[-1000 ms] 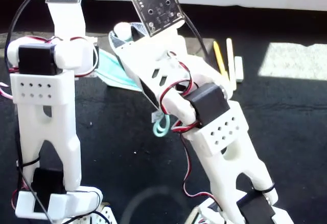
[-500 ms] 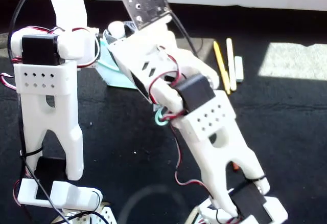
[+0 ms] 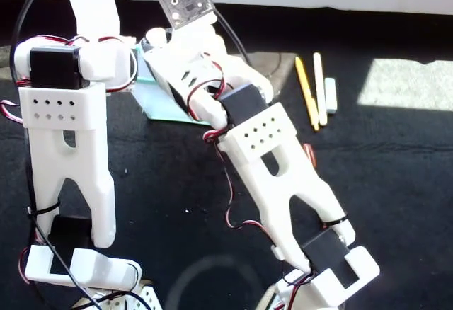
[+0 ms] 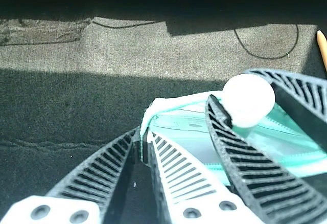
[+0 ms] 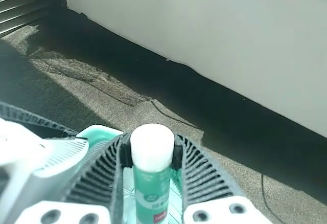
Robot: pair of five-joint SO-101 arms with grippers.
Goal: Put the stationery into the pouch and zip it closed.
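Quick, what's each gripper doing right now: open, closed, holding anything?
Left gripper: closed on the edge of the pouch.
Right gripper: closed on a glue stick.

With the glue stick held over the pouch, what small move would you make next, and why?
Probably ease the glue stick down into the pouch, then let go. The right jaws are shut on it just above the pouch's mouth, and the left jaws pinch the pouch's edge.
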